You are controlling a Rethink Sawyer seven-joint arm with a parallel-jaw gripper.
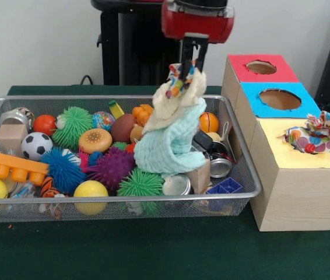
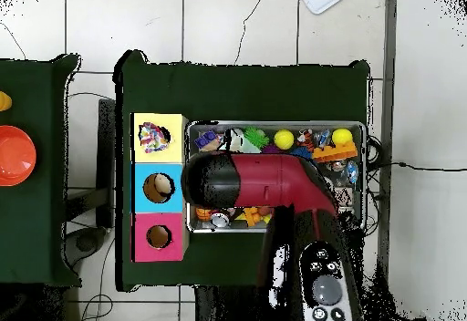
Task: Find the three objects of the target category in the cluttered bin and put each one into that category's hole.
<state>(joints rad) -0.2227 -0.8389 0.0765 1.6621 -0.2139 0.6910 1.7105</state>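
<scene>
My fingers [image 1: 189, 71] pinch the cloths [image 1: 174, 131] by their top, their lower part still resting on the toys in the bin [image 1: 244, 169]. One patterned cloth [image 1: 315, 134] already sits in the yellow hole beside the bin, probably where these belong.

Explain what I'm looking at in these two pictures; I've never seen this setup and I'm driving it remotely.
The machine is a red and black robot arm with a gripper at its end. One picture is taken from across the table, facing the robot; the other looks straight down from above, so sides are swapped between them.

On the green table stands a wire mesh bin full of clutter: spiky rubber balls, a small soccer ball, yellow balls, metal cans and an orange toy block. Beside it is a wooden box with three holes, on red, blue and yellow tops. A colourful patterned cloth already sits in the yellow hole.

The gripper is shut on a bundle of cloths, cream, pale mint and patterned, with the mint part still resting on the toys in the bin.
</scene>
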